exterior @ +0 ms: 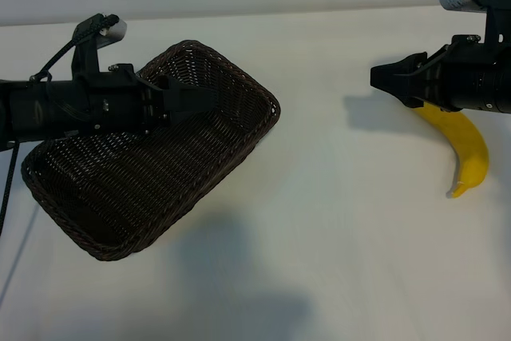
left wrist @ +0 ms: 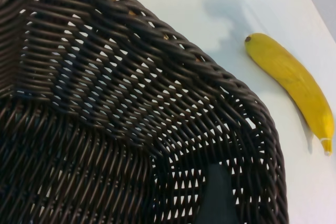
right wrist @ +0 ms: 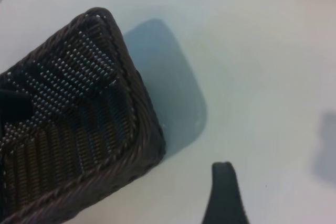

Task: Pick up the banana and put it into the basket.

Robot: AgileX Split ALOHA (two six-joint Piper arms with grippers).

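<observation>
1. While the banana [exterior: 465,149] lies on the white table [exterior: 335,237] at my right side, my right gripper [exterior: 395,79] hangs well above its upper end, with the fingers parted fairly wide and nothing between them.

2. The banana's long axis runs from under my right wrist toward the near edge of the exterior view, curving gently, with the pointed tip at the near end. Part of its upper end is hidden beneath my right arm.

3. My right fingertips point toward the middle of the table, so the banana sits below and slightly behind them, not between them. I judge that I must draw back and drop down before closing across the fruit's width.

4. My left gripper [exterior: 192,100] is over the basket [exterior: 88,221], with its fingers spread wide. The basket sits flat on the table, and my left fingers appear to reach over its rim, but I cannot tell whether they actually hold it.

5. The basket sits at my left side, well apart from the banana, with open table between them. It is empty.

6. My right arm is plainly the nearer one to the banana, so the pick falls to it.
</observation>
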